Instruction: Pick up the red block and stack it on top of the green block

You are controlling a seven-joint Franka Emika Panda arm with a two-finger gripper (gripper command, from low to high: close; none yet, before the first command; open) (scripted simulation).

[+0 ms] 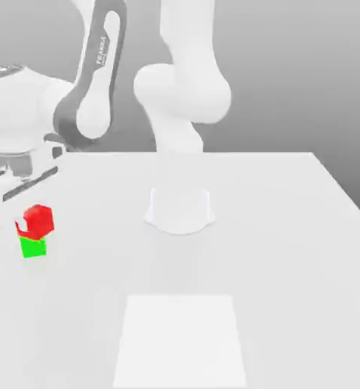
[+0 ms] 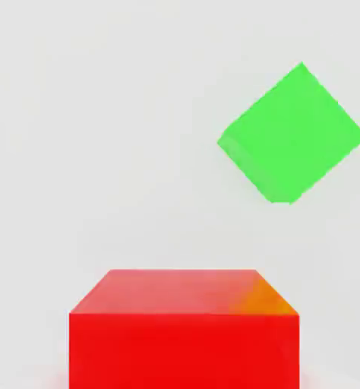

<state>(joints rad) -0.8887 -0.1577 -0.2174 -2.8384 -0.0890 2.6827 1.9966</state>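
The red block (image 1: 39, 219) is off the bench (image 1: 289, 251) and carried in my hand (image 1: 17, 199). In the hand view it fills the near foreground, square to the camera, which fits a block clamped between the fingers; the fingers themselves do not show in either view, so I judge the hold from the block's raised position rather than from seen contact. In the exterior view the red block sits just above the green block (image 1: 33, 247), at the exterior view's left side of the bench. Whether the two are touching I cannot tell from that view.

The hand view shows that alignment is not complete. The green block (image 2: 293, 137) lies flat on the bench, rotated relative to the red block (image 2: 184, 330), and offset from it rather than directly beneath.

Progress, as judged:
1. Pick-up of the red block: done.
2. Transport toward the green block: nearly done.
3. Centring over the green block: remaining.
4. Lowering, release and withdrawal: remaining.

The stack is not yet made.

Count of items in view:
- Red blocks: one.
- Green blocks: one.
- Robot arms: one, white, its base (image 1: 180, 209) mounted near the middle of the bench.
- Benches: one, with one paler rectangular patch (image 1: 180, 338) on its near surface.
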